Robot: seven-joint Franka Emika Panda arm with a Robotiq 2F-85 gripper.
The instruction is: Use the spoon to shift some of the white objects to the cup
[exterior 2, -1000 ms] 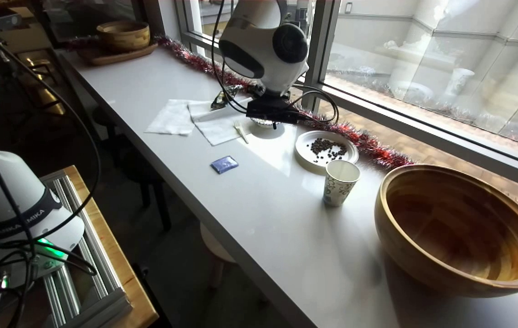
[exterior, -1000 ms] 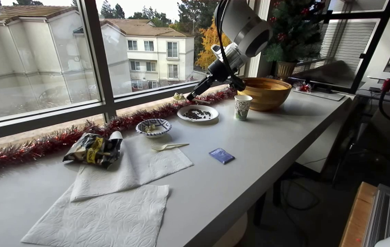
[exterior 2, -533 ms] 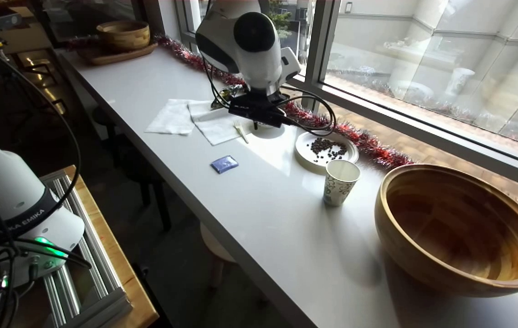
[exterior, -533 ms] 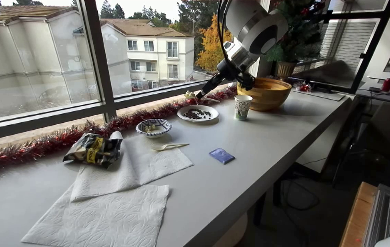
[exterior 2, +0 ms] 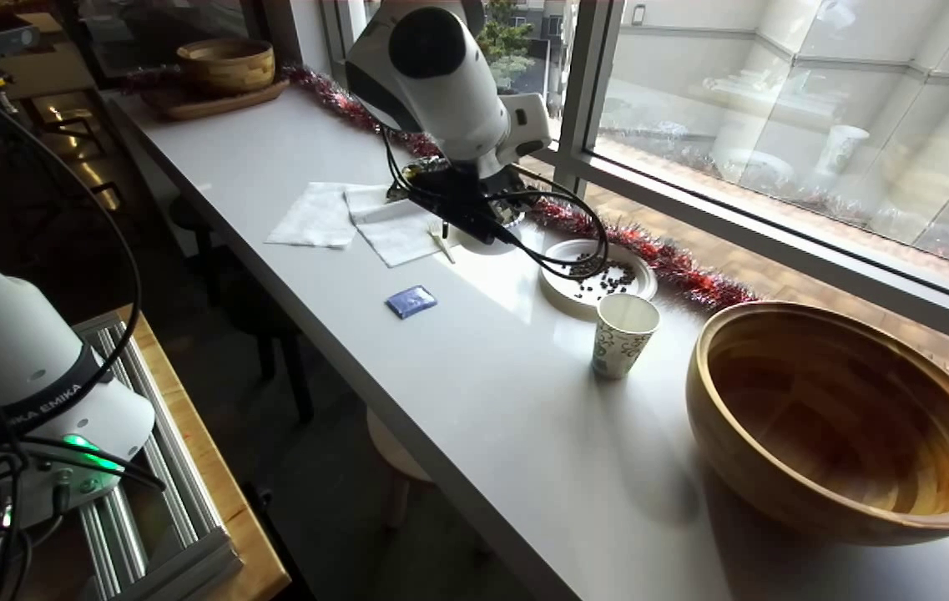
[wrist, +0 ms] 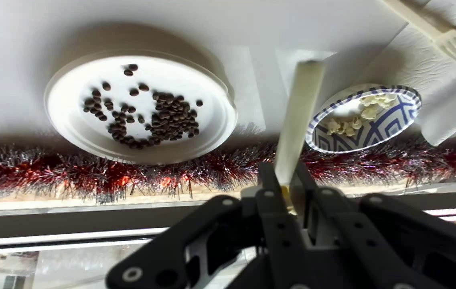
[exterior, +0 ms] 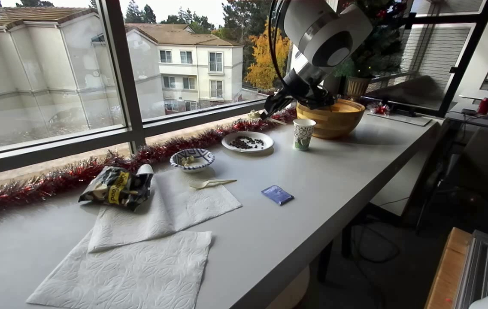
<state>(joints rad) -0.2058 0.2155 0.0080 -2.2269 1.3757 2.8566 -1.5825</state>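
Grips spoon (wrist: 299,116) by the handle, between both fingertips of the end effector (wrist: 286,180). Holds it raised above the bench (exterior 2: 491,401). Carries popcorn (exterior: 254,114) at one end of the spoon in an exterior view, too small there to count. Shows more popcorn inside the patterned dish (wrist: 392,128) in the wrist view. Has cup (exterior: 304,135) upright on the bench in both exterior views, between plate (wrist: 211,120) and bowl (exterior: 334,122), well apart from the dish. Shows dark beans (wrist: 171,118) scattered over the plate. Has fork (wrist: 444,38) resting partly on a towel (exterior: 196,201), with blue packet (exterior: 278,195) flat on the bench nearby.
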